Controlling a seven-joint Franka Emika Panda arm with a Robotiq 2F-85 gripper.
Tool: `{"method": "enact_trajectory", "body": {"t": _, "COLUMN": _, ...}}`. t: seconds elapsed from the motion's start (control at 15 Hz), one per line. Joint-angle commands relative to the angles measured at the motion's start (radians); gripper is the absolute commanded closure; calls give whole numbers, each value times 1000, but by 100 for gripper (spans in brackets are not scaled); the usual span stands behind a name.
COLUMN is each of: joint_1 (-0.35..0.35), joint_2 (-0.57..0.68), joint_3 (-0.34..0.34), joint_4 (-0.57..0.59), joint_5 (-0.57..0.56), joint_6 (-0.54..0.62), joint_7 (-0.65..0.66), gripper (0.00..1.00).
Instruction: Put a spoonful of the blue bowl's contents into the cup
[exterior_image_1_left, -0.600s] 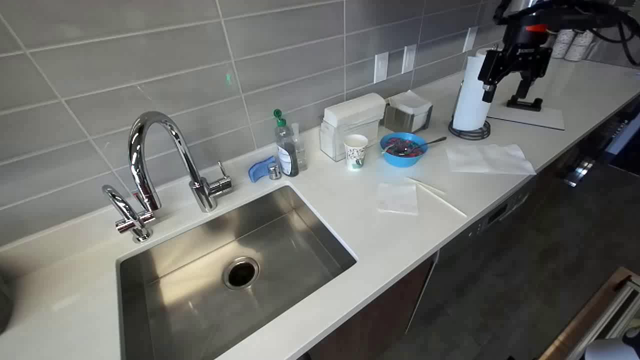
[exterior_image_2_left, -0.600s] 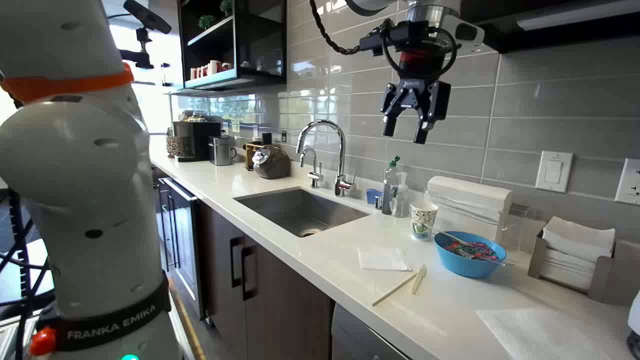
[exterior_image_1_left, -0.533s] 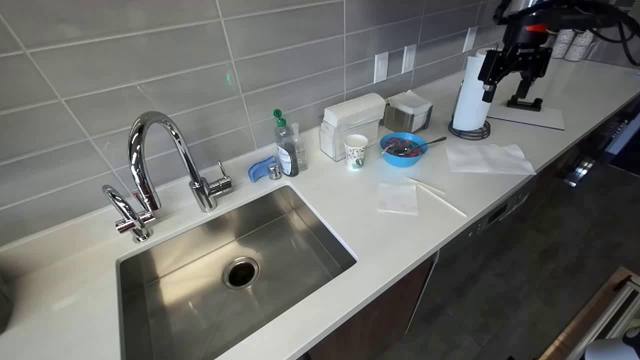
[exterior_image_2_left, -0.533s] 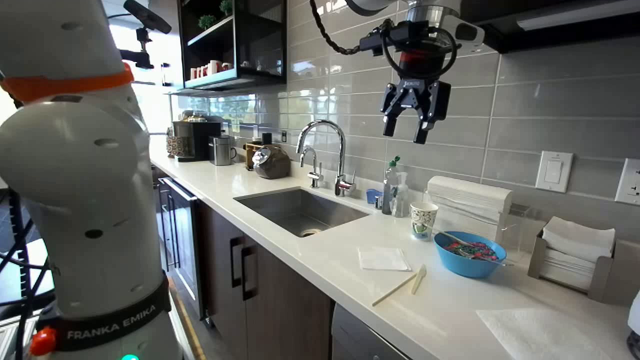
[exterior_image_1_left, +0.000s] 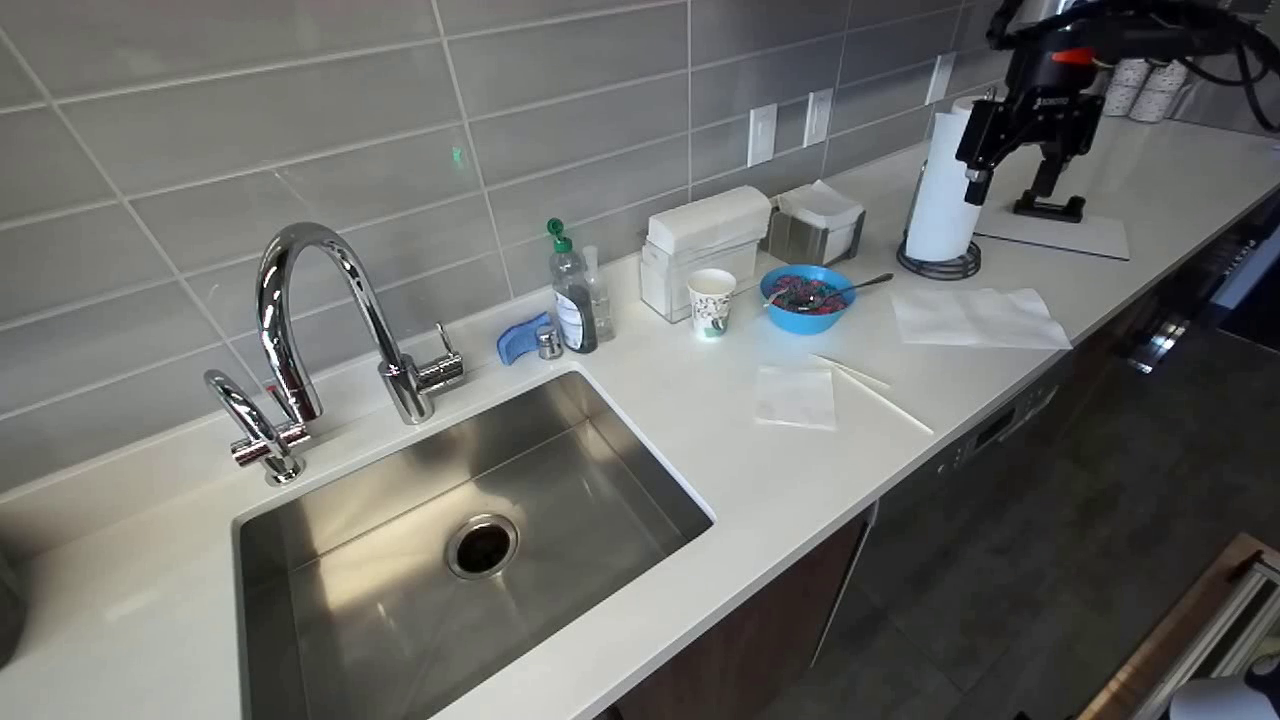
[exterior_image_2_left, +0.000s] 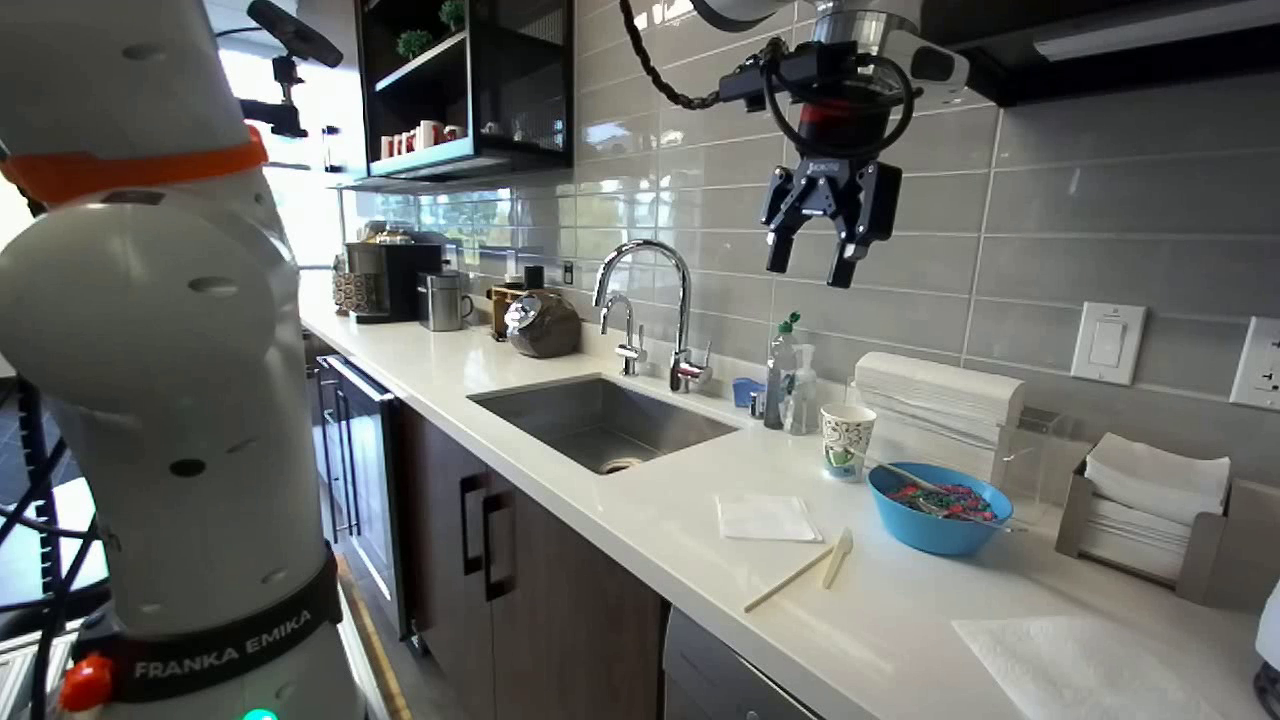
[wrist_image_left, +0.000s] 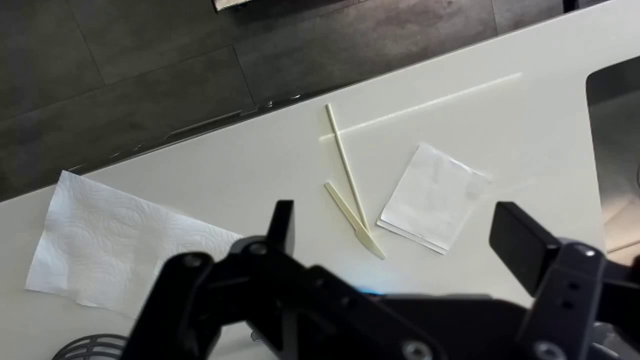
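Unmoved: cup (exterior_image_2_left: 845, 434); bowl (exterior_image_2_left: 930, 532) w/ bits (exterior_image_2_left: 968, 498), 2 utensils (exterior_image_2_left: 905, 475).

The gripper (wrist_image_left: 397, 232) has its jaws wide apart above the white counter (wrist_image_left: 250, 170), where a thin stick (wrist_image_left: 346, 162) meets a knife (wrist_image_left: 369, 242) near a white napkin (wrist_image_left: 435, 197). A paper towel (wrist_image_left: 115, 245) lies at the left, the sink (wrist_image_left: 617, 125) shows at the right edge, and a sliver of the blue bowl (wrist_image_left: 370, 290) peeks past the gripper
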Motion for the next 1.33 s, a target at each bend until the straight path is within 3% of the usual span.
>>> {"method": "enact_trajectory", "body": {"t": 0.0, "joint_1": -6, "joint_2": 1, "joint_3": 5, "joint_4": 3, "joint_5": 1, "joint_6": -3, "joint_7": -2, "gripper": 0}}
{"method": "enact_trajectory", "body": {"t": 0.4, "joint_1": -8, "joint_2": 13, "joint_3": 11, "joint_4": 7, "joint_5": -10, "joint_6": 7, "joint_7": 25, "gripper": 0}}
{"method": "enact_trajectory", "body": {"t": 0.47, "joint_1": -10, "joint_2": 21, "joint_3": 18, "joint_4": 1, "joint_5": -14, "joint_6": 54, "joint_7": 74, "gripper": 0}}
{"method": "enact_trajectory", "body": {"t": 0.67, "joint_1": -11, "joint_2": 71, "joint_3": 33, "joint_4": 12, "joint_5": -146, "joint_6": 197, "joint_7": 46, "gripper": 0}}
{"method": "enact_trajectory", "body": {"t": 0.8, "joint_1": -9, "joint_2": 126, "joint_3": 25, "joint_4": 38, "joint_5": -220, "joint_6": 236, "joint_7": -40, "gripper": 0}}
{"method": "enact_trajectory", "body": {"t": 1.07, "joint_1": -6, "joint_2": 225, "joint_3": 3, "joint_4": 63, "joint_5": -168, "joint_6": 328, "joint_7": -304, "gripper": 0}}
{"method": "enact_trajectory", "body": {"t": 1.13, "joint_1": -6, "joint_2": 166, "joint_3": 14, "joint_4": 29, "joint_5": -187, "joint_6": 302, "joint_7": -198, "gripper": 0}}
{"method": "enact_trajectory", "body": {"t": 1.27, "joint_1": -8, "joint_2": 187, "joint_3": 13, "joint_4": 33, "joint_5": -187, "joint_6": 310, "joint_7": -210, "gripper": 0}}
